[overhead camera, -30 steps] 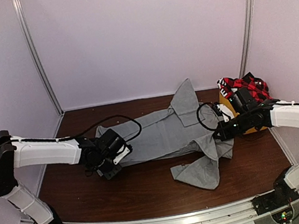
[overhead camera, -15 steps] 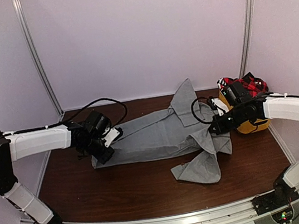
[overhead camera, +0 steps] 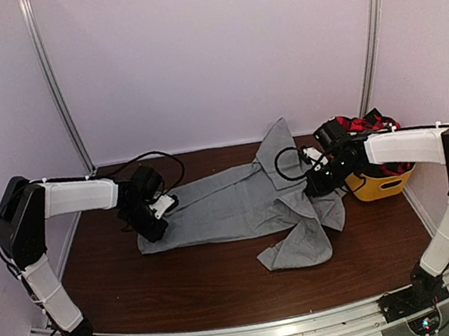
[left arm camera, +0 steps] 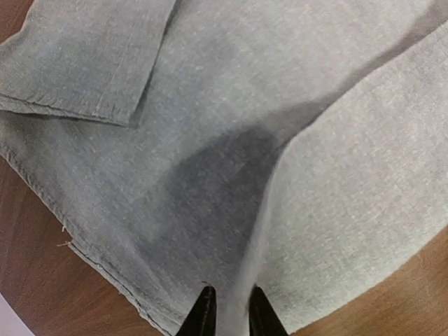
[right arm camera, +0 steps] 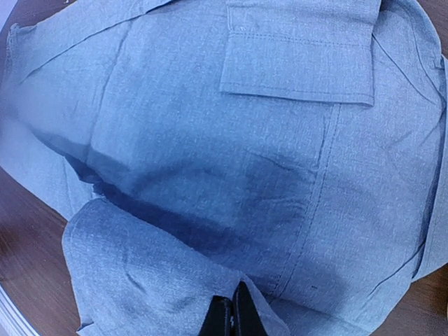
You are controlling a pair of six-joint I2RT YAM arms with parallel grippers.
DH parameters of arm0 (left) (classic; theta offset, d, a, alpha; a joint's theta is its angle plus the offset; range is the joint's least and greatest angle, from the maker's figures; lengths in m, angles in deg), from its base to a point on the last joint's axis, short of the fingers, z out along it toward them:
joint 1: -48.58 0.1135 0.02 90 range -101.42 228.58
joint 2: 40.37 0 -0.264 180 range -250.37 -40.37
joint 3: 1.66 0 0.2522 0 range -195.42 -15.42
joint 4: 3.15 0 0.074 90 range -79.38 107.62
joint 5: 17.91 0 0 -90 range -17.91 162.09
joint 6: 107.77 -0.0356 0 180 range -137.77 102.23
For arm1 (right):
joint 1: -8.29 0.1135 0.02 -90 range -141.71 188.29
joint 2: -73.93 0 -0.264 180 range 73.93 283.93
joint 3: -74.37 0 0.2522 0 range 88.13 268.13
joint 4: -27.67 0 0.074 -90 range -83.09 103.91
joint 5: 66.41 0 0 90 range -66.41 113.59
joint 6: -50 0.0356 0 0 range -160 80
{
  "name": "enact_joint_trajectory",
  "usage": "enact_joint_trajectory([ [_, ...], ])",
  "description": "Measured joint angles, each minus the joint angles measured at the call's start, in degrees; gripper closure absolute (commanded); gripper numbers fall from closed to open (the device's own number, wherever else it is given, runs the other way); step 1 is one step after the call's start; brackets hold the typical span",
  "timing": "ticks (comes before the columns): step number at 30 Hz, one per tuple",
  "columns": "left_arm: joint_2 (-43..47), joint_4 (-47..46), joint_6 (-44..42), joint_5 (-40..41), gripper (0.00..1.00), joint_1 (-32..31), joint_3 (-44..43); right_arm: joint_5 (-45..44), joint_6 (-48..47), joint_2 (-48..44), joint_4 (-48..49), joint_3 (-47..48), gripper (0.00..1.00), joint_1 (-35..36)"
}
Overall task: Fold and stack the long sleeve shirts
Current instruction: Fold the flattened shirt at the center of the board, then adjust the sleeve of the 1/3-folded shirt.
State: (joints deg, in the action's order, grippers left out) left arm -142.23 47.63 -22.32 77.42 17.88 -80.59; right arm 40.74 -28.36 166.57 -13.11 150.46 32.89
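Creased grey shirt — soft weave

Left arm and right arm show white shells, black joints, looping black cables, black jaws.

No readable text, labels or numbers, grey shirt plain

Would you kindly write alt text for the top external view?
A light-grey shirt lies across a brown table, pinched at one end by the right gripper. At right, a red plaid shirt tops a yellow tub.
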Motion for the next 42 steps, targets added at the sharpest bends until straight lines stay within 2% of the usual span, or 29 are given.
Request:
enact_joint_trajectory([
  [5, -3.7, 0.3, 1.1, 1.4, 0.74, 1.5, -1.4, -0.3, -1.2, 5.2, -0.1, 3.3, 0.92, -0.8],
  [8, -4.6, 0.5, 1.9, 2.4, 0.69, 1.9, -1.7, -0.7, -1.6, 8.2, -0.2, 5.8, 0.84, -1.2],
  [11, -4.6, 0.4, 2.7, 3.5, 0.66, 2.0, -1.9, -1.4, -2.1, 10.6, -0.2, 8.4, 0.7, -1.6],
  [16, -4.6, 0.5, 3.9, 5.5, 0.65, 2.3, -1.9, -4.9, -2.2, 10.4, -0.8, 10.8, 0.41, -1.7],
  [20, -4.4, 0.5, 5.2, 6.8, 0.6, 2.5, -1.9, -7.7, -1.3, 6.2, -2.1, 10.3, 0.28, -1.7],
  [26, -0.7, 0.2, 6.7, 8.3, 0.49, 2.6, -1.9, -10.0, 1.9, -11.2, -2.8, 1.4, 0.16, 0.6],
  [30, 3.0, -0.3, 7.2, 8.2, 0.41, 2.6, -2.1, -10.6, 5.6, -20.7, -3.2, -7.0, 0.13, 6.1],
  [37, 8.7, -3.2, 8.8, 7.2, 0.2, 2.6, -2.3, -10.9, 12.1, -23.8, -3.5, -18.9, 0.26, 12.4],
  [42, 13.2, -6.6, 11.0, 5.2, 0.08, 2.6, -1.8, -11.3, 14.6, -21.1, -2.5, -21.1, 0.53, 14.8],
])
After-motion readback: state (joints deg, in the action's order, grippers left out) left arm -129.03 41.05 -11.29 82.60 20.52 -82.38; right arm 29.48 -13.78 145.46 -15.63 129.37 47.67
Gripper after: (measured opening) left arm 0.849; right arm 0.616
